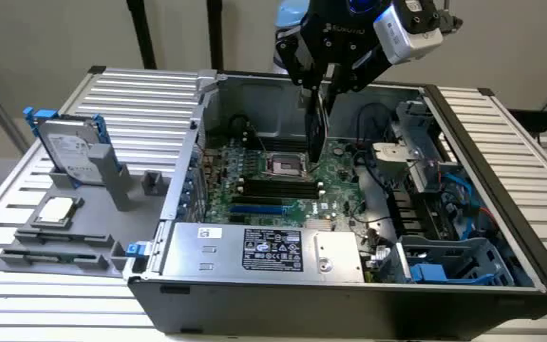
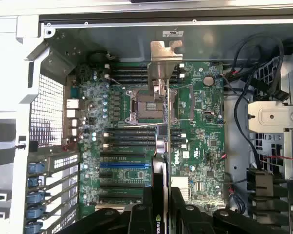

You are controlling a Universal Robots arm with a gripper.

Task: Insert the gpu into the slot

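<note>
The gripper (image 1: 319, 80) is hovering over the open case (image 1: 464, 285), its fingers clamped on the two flat faces of the gpu (image 1: 318, 117). Pinching the faces, rather than the edges, is giving the pads a broad, firm hold on so thin a card.

The gpu is hanging on edge below the fingers and reaching down into the case. In the wrist view the gpu (image 2: 161, 165) is running away from the gripper (image 2: 162, 210) with its silver bracket (image 2: 165, 52) at the far end, so the card seems to be hanging roughly level lengthwise. That pose is keeping it narrow and clear of the case walls and of the cables (image 2: 244, 97).

It is hanging over the middle of the board (image 1: 340, 192), near the CPU socket (image 1: 283, 165), and is touching nothing below. The slot (image 1: 257, 211) is lying bare nearer the silver box (image 1: 254, 249), beyond the black memory strips (image 1: 278, 187), well apart from the card. In the wrist view the slot (image 2: 124, 165) is lying crosswise to the card, so the two are not lined up and the card is not yet in.
</note>
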